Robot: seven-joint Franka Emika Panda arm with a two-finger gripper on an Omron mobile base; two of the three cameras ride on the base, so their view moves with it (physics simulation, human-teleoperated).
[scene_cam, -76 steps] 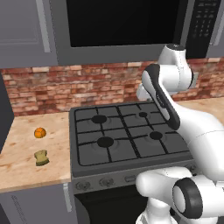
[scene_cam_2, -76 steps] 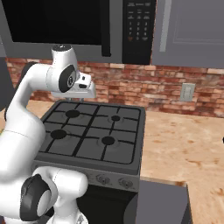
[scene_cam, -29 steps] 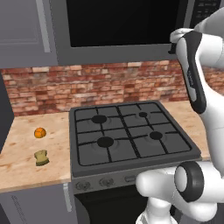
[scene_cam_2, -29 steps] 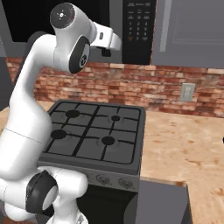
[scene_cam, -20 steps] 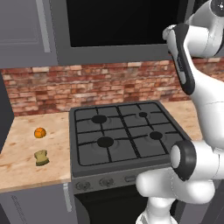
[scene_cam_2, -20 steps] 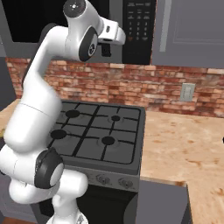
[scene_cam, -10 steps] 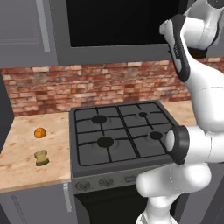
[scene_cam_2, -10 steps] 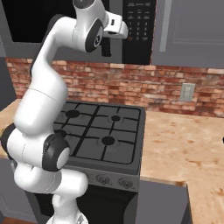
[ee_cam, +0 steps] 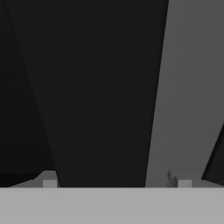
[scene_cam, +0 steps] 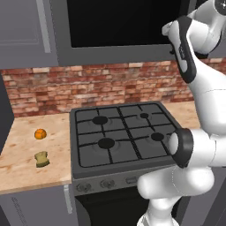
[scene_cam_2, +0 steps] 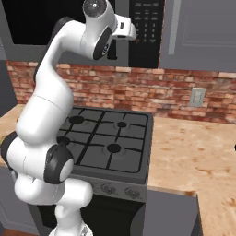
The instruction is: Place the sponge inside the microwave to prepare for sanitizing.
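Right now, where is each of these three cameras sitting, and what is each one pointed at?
Left base view: behind the arm's left, facing stove, sponge, microwave; arm at right.
Right base view: behind its right, facing the same stove and microwave; arm at left.
Hand view: on the hand, close against the microwave's dark door; gripper fingertips at bottom.

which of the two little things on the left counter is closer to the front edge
The sponge, the olive-yellow block. The orange ball sits behind it, nearer the brick wall.
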